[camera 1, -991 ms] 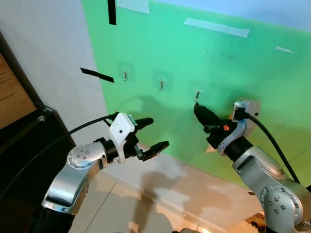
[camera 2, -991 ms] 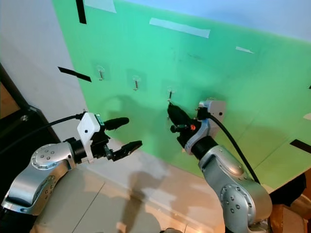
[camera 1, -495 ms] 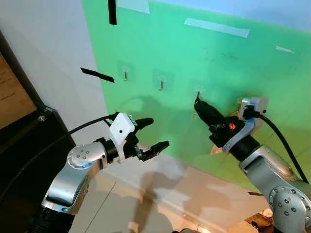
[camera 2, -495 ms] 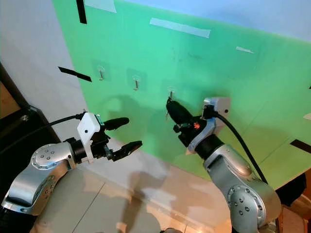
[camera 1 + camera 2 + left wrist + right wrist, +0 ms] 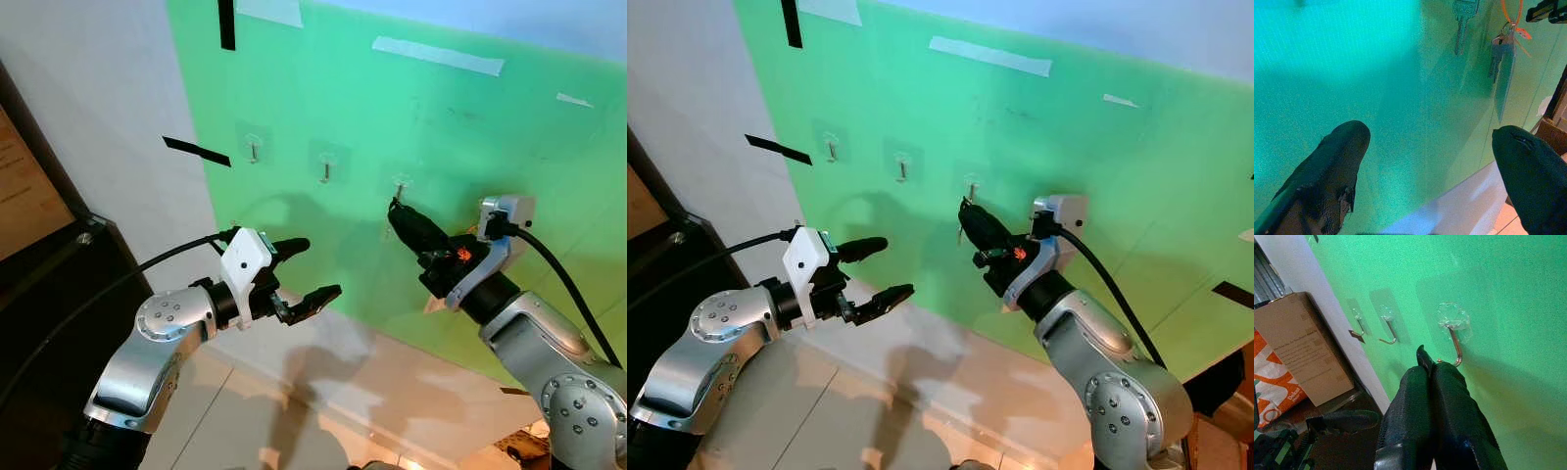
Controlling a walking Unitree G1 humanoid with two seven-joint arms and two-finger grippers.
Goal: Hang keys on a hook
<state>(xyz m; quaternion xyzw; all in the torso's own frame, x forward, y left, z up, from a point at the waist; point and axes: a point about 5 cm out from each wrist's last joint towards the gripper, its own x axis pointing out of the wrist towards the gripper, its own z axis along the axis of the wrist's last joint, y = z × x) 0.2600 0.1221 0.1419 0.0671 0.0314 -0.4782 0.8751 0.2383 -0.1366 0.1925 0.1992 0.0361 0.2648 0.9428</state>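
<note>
Right wrist view has my right gripper (image 5: 1426, 363) clenched, its fingers pressed together on a small dark tab, probably the key ring, just beside the tip of the nearest hook (image 5: 1453, 343). The keys (image 5: 1497, 55) dangle below that grip against the green wall (image 5: 323, 88), with an orange tag. I judge them light, stiff and slippery metal that swings freely, so pinching the ring itself is the right hold; only a thin loop must clear the hook tip. My left gripper (image 5: 303, 267) hovers spread and empty to the left, nearer the floor.
</note>
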